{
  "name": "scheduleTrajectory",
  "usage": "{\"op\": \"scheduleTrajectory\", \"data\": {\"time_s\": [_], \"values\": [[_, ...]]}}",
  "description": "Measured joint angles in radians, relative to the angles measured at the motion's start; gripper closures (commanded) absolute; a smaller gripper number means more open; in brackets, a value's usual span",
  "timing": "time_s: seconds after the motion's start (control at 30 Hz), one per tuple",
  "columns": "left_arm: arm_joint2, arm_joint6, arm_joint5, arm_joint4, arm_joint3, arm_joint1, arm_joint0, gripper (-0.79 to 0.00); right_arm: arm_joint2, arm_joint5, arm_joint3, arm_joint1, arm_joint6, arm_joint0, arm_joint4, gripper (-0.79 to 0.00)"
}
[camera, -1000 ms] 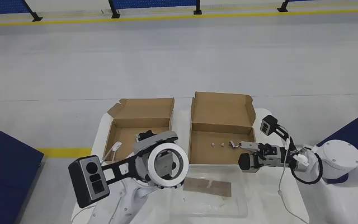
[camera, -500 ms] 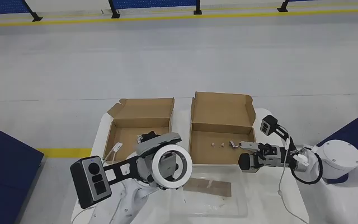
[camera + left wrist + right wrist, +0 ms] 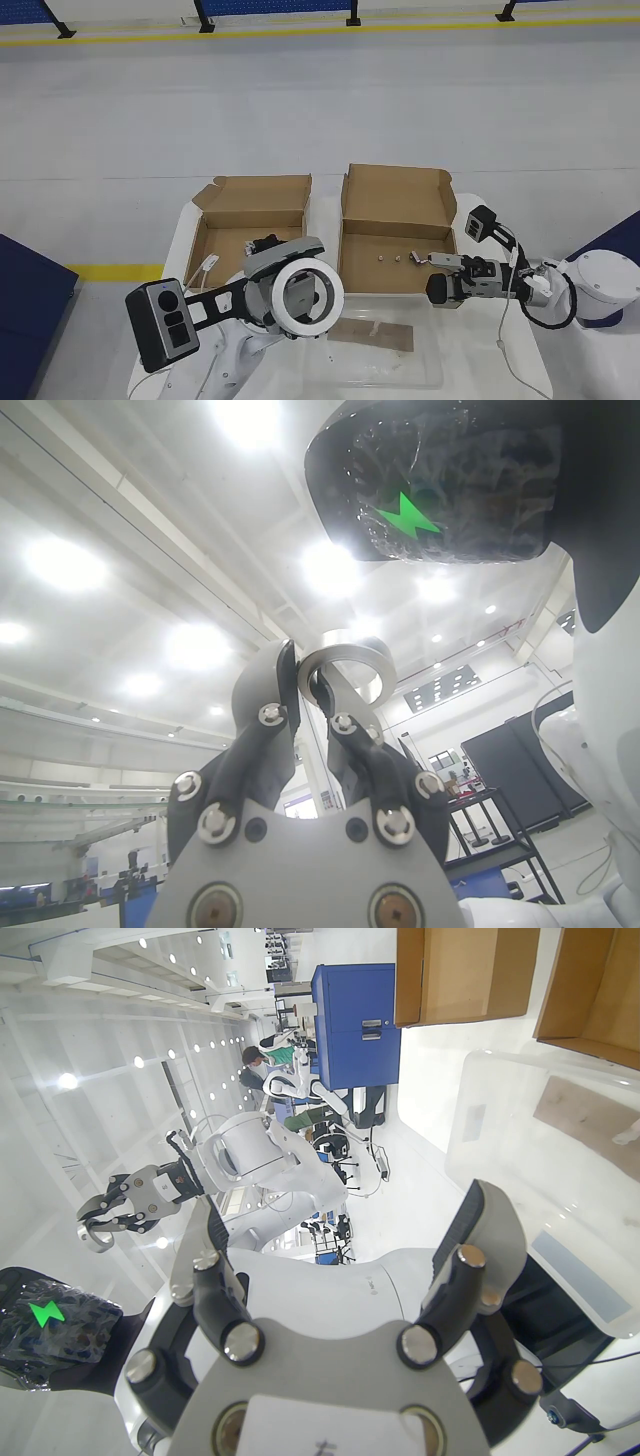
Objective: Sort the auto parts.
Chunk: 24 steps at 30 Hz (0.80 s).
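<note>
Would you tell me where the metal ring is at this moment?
The metal ring is clamped in the left gripper, held up in the air against the ceiling lights, well above the cardboard boxes.

A big robotics lab hall: rows of ceiling lights (image 3: 65,565) overhead, a yellow line (image 3: 300,31) on the grey floor (image 3: 300,110), and just beside the blue cabinet (image 3: 357,1023) another white robot (image 3: 285,1085).

Your table (image 3: 470,345) carries two open cardboard boxes, the left box (image 3: 258,200) and the right box (image 3: 395,200), side by side along its far edge. It also carries one clear bin (image 3: 390,372) at the near edge, with one brown sheet (image 3: 370,334) inside. For parts, you have one metal ring (image 3: 384,680) and two small pale parts (image 3: 385,258) that can be made out on the right box's floor.
</note>
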Motion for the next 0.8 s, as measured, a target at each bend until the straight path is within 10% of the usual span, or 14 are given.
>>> {"op": "scheduleTrajectory", "data": {"time_s": [0.8], "values": [[-0.047, -0.006, -0.099, 0.020, 0.041, 0.011, 0.077, 0.000, 0.000, 0.000, 0.000, 0.000, 0.000, 0.000, 0.000, -0.785]]}}
